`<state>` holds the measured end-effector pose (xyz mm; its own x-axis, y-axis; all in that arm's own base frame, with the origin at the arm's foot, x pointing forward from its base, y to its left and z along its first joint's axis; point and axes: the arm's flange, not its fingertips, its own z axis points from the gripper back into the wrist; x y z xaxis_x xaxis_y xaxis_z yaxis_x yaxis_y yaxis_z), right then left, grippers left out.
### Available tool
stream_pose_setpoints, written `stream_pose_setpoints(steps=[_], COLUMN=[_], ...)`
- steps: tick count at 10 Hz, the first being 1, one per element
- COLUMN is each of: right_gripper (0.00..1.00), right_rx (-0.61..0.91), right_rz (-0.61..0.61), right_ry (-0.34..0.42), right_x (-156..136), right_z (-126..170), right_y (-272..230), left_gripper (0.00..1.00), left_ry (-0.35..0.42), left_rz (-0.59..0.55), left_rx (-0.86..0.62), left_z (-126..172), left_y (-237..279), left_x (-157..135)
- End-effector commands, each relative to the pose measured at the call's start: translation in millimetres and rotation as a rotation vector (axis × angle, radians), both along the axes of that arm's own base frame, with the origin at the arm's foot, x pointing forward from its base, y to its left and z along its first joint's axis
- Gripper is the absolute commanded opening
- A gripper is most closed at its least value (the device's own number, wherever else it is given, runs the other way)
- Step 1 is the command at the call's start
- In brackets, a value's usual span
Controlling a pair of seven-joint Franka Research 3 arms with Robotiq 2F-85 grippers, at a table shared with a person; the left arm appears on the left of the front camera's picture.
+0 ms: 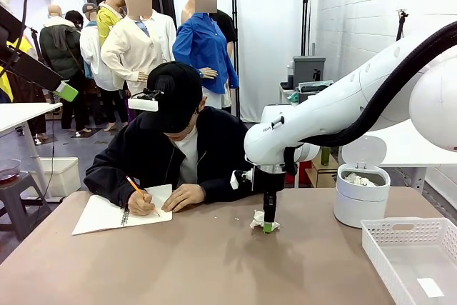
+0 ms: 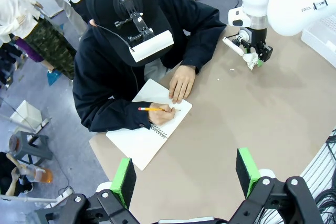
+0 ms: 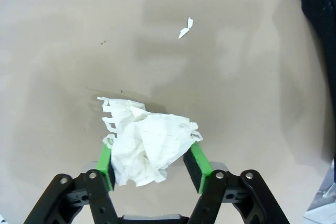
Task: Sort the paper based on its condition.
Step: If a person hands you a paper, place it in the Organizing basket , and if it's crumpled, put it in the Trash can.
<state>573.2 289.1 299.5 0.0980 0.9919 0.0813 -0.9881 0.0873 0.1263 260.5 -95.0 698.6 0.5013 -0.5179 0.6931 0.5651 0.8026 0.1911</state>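
- Step in hand: the grasp; the right gripper (image 3: 152,163) points straight down, green pads pressing both flanks of the crumpled paper wad (image 3: 149,148), which lies mid-table, not yet lifted.
- Next, I judge: lift clear; carry toward 3 o'clock to the open lidded bin (image 1: 360,201), which holds crumpled paper; the basket (image 1: 407,223) at 4 o'clock holds a flat slip (image 1: 430,287).
- Room: bare tabletop toward the bin; the person's hand (image 1: 183,196) and spiral notebook (image 1: 100,216) lie near at 9 o'clock; the left gripper (image 2: 185,174) hangs open, empty, well apart.

Paper lump (image 3: 148,139) between right tool (image 3: 150,151) fingers (image 3: 196,162)

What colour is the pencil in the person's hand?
Orange-yellow. The pencil shows best in the left wrist view, held in the hand over the open notebook page.
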Motion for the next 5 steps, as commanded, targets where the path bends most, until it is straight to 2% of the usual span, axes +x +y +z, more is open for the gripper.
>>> stream_pose_setpoints(steps=[1, 5], right_gripper=[0.61, 0.61], right_rx=[-0.008, -0.008], right_rz=[0.006, 0.006], right_ry=[0.016, 0.016], right_x=[-2.7, -2.7], right_z=[-3.1, -3.1], right_y=[-0.7, -0.7], left_gripper=[1.0, 1.0], left_ry=[-0.001, -0.001], left_rz=[0.001, 0.001], left_rx=[-0.001, -0.001], left_z=[0.3, 0.3], left_y=[0.6, 0.6], left_x=[-0.2, -0.2])
